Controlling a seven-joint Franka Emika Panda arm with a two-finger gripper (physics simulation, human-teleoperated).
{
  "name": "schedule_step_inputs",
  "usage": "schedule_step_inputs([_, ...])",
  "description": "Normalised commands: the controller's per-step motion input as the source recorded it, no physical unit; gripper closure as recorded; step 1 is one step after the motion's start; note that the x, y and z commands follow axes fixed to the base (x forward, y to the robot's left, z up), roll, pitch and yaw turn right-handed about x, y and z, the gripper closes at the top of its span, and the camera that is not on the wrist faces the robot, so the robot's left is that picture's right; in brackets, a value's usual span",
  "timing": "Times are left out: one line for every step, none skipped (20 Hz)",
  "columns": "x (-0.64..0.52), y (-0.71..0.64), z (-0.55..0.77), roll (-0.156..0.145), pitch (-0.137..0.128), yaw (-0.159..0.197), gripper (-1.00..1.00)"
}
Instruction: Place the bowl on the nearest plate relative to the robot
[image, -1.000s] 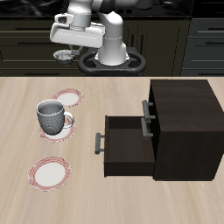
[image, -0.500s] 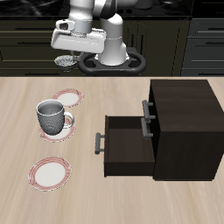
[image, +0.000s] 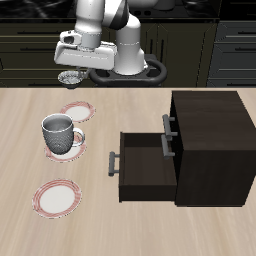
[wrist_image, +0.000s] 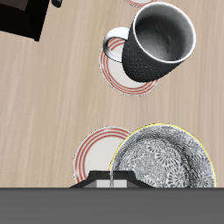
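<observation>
My gripper (image: 70, 70) is shut on the rim of the bowl (image: 69, 77), a small black bowl with a grey patterned inside, and holds it in the air above the table's back edge. In the wrist view the bowl (wrist_image: 166, 162) hangs partly over a plate (wrist_image: 94, 150) with a reddish-pink rim. This plate (image: 76, 110) is the one farthest back on the table, closest to the robot's base. A second plate (image: 68, 153) lies under a grey-and-white mug (image: 58, 133). A third plate (image: 57, 197) lies near the table's front edge.
A dark cabinet (image: 210, 145) with a lower drawer (image: 140, 162) pulled open stands beside the plates. The mug (wrist_image: 162, 42) stands tall close to the back plate. A black counter runs behind the table.
My gripper has come down and a little forward with the bowl, closer to the back plate. Nothing else has moved.
</observation>
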Motion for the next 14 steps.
schedule_step_inputs([0.05,-0.03,-0.16,0.014,0.037,0.003,1.00])
schedule_step_inputs([-0.04,-0.01,-0.21,-0.017,0.010,-0.027,1.00])
schedule_step_inputs([0.04,0.11,-0.22,-0.015,-0.007,0.038,1.00])
schedule_step_inputs([0.04,0.17,-0.26,0.050,-0.013,0.071,1.00])
schedule_step_inputs([0.06,0.01,-0.30,-0.035,0.052,-0.010,1.00])
schedule_step_inputs([0.05,0.10,-0.27,0.035,0.037,-0.008,1.00])
schedule_step_inputs([0.07,0.02,-0.22,0.019,0.016,0.007,1.00])
schedule_step_inputs([0.04,-0.01,-0.27,-0.037,0.014,-0.019,1.00])
schedule_step_inputs([0.11,0.03,-0.23,0.038,0.064,-0.019,1.00])
schedule_step_inputs([0.04,0.00,-0.20,-0.022,0.015,0.001,1.00])
schedule_step_inputs([0.09,0.07,-0.32,0.036,0.041,-0.041,1.00])
schedule_step_inputs([-0.02,-0.01,-0.12,-0.030,-0.003,0.018,1.00])
schedule_step_inputs([-0.01,0.00,-0.20,-0.019,0.005,0.031,1.00])
schedule_step_inputs([0.02,-0.01,-0.35,0.027,0.081,-0.015,1.00])
